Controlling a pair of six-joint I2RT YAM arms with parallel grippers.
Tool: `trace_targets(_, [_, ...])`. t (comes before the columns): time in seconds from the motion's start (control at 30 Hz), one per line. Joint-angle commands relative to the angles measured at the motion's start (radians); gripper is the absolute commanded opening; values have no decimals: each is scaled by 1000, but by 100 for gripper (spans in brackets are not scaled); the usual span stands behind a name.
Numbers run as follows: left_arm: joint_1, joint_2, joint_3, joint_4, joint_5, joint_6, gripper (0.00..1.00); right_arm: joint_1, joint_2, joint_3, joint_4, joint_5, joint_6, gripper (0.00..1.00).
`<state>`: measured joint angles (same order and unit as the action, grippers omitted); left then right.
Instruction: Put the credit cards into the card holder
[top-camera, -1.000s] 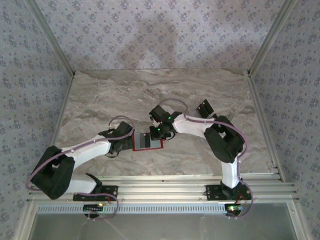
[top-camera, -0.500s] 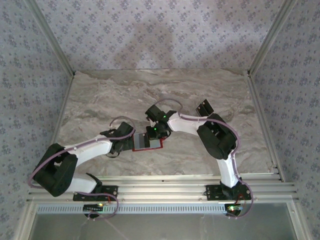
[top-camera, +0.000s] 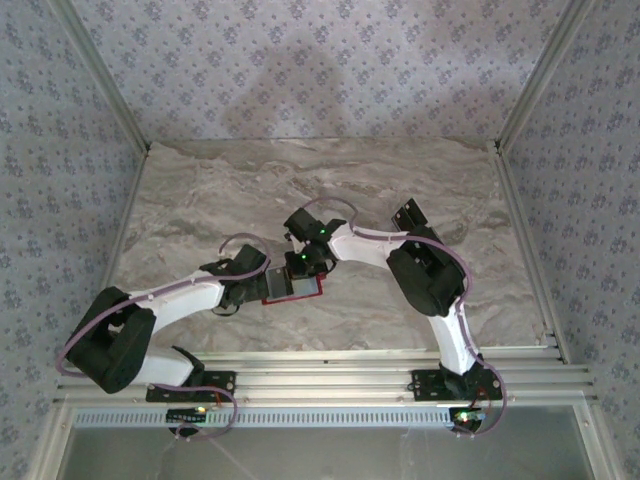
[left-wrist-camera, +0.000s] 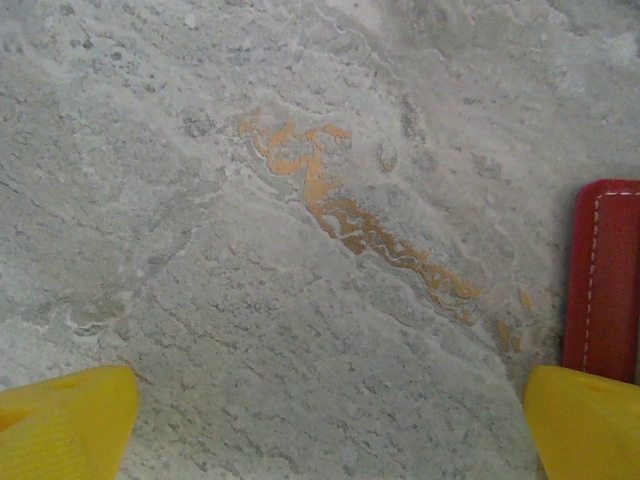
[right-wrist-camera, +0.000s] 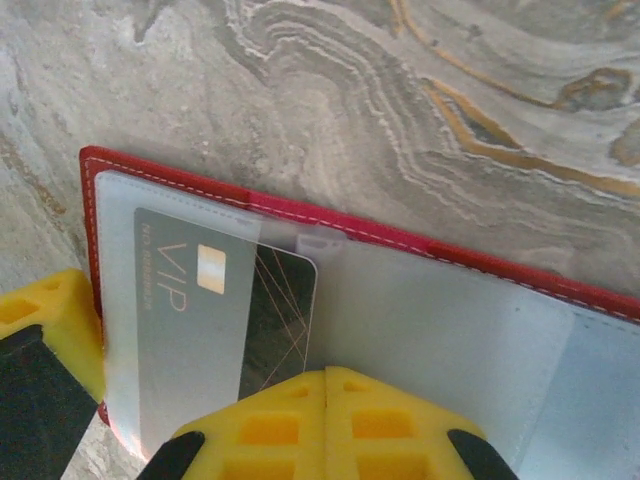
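Top view: flat red folding card holder (top-camera: 300, 290) lies open on the grey marble table (top-camera: 200, 200), with the left gripper (top-camera: 258, 290) at its left edge and the right gripper (top-camera: 302, 264) over it. Left wrist: yellow fingers spread wide, holder's edge beside one. Right wrist: fingers pressed together over the holder, dark grey VIP card (right-wrist-camera: 282, 320) half-tucked in its clear pocket.
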<state>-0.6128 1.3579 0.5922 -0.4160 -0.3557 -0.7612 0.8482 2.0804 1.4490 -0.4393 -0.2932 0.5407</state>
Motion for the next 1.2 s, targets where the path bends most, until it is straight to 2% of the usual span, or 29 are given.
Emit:
trace_targets(0.0, [5, 14, -8, 4, 8, -4, 99, 20, 31, 36, -41, -44, -29, 5])
trace_targets(0.4, [5, 23, 6, -3, 9, -2, 99, 42, 41, 80, -105, -95, -85, 5])
trace_targets(0.63, [5, -34, 40, -70, -13, 19, 99, 6, -80, -44, -26, -55, -50, 16])
trace_targets(0.9, [3, -95, 99, -107, 7, 64, 99, -31, -112, -179, 51, -33, -18, 16])
trace_targets(1.17, [-31, -55, 154, -21, 96, 133, 99, -73, -136, -248, 79, 7, 2, 14])
